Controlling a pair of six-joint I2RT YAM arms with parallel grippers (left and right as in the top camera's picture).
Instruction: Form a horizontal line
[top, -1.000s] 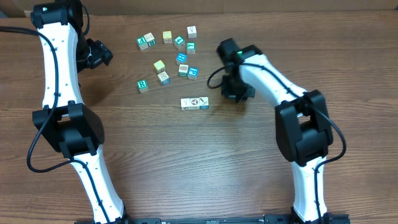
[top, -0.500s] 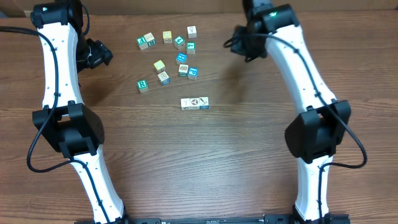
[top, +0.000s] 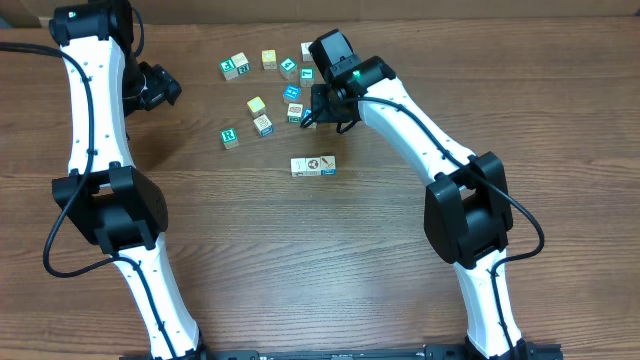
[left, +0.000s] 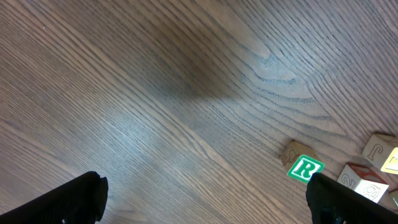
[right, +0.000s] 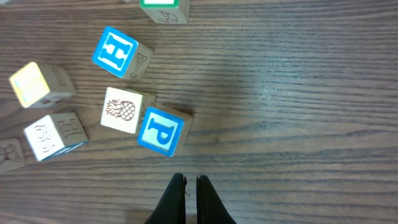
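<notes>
A short row of touching white-faced cubes (top: 313, 166) lies in the middle of the table. Loose cubes are scattered behind it. My right gripper (top: 321, 118) is shut and empty, just right of a blue P cube (top: 309, 118). In the right wrist view the shut fingertips (right: 191, 185) sit just in front of the blue P cube (right: 160, 132), which touches a pineapple cube (right: 120, 111). My left gripper (top: 158, 86) hovers at the far left, wide open and empty (left: 205, 199). A green R cube (left: 305, 168) lies near its right finger.
Other loose cubes include a blue H cube (right: 115, 51), a yellow cube (right: 29, 84), a white cube (right: 45, 137), a green R cube (top: 230, 136) and several more along the back (top: 268, 60). Bare wood lies in front of the row.
My right arm swung from right of the row up to the back edge, then down and left beside the blue P cube. The left arm and the row have not moved.
</notes>
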